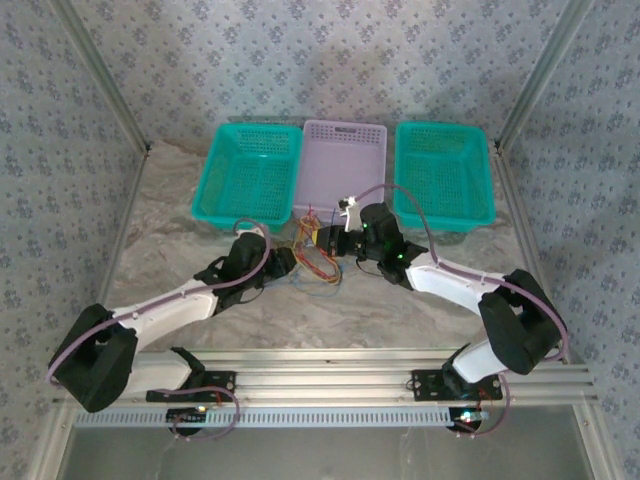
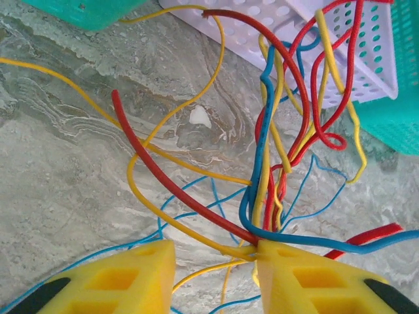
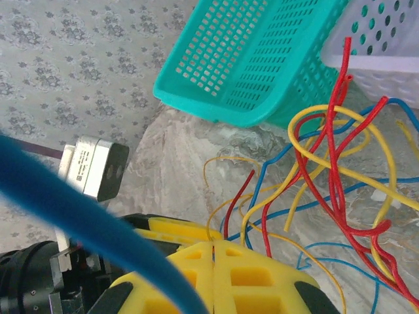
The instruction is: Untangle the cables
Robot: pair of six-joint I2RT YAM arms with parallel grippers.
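The cables lie in a tangled heap of yellow, red and blue strands on the marble table, just in front of the lavender basket. My left gripper is at the heap's left side. In the left wrist view it stands open, and a thin yellow strand crosses the gap. A thick red cable and a yellow loop touch the tip of its right finger. My right gripper is at the heap's right, and it is shut on a thin yellow cable that comes out of the seam.
Three baskets stand in a row behind the heap: teal, lavender, teal. Some cables lean against the lavender basket's wall. A blurred blue cable hangs close to the right wrist camera.
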